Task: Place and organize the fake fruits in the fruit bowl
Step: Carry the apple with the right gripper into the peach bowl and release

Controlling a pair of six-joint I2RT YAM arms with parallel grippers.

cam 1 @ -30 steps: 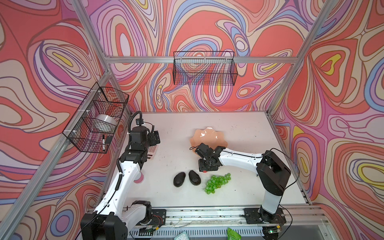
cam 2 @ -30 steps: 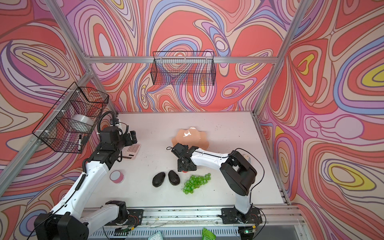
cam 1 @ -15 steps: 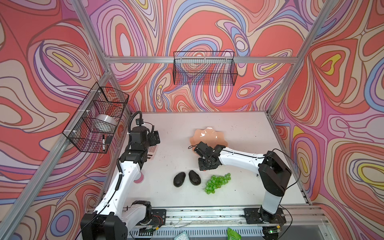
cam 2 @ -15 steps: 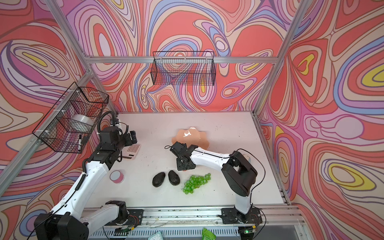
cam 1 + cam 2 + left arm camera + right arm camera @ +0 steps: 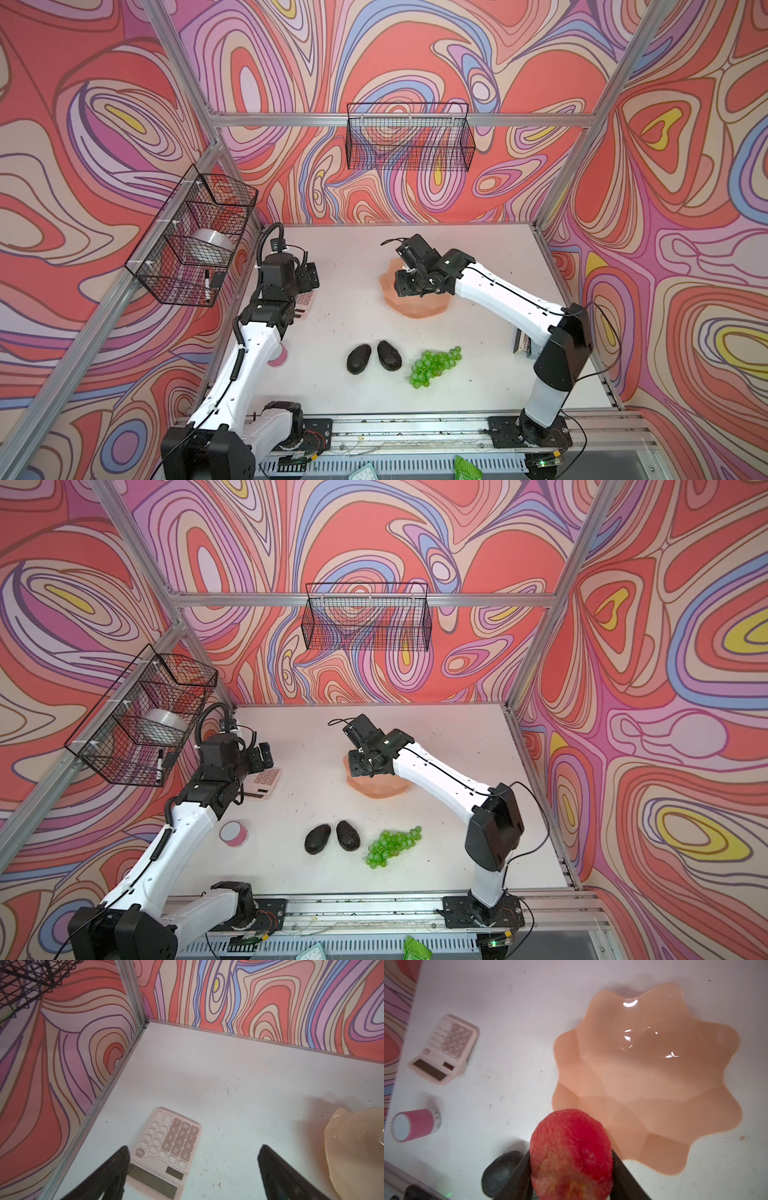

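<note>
- White tabletop; empty fruit bowl (image 5: 419,309) mid-frame.
- My right gripper (image 5: 571,1167) pinches the apple (image 5: 571,1147) near its rim; left gripper (image 5: 194,1150) gapes, empty.
- Next, I'd centre, then release; avocados (image 5: 388,355), grapes (image 5: 434,365) wait lower-centre.

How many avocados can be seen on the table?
2. In a top view, the left avocado and the right avocado lie side by side on the table, beside the grapes. None seems hidden.
</note>
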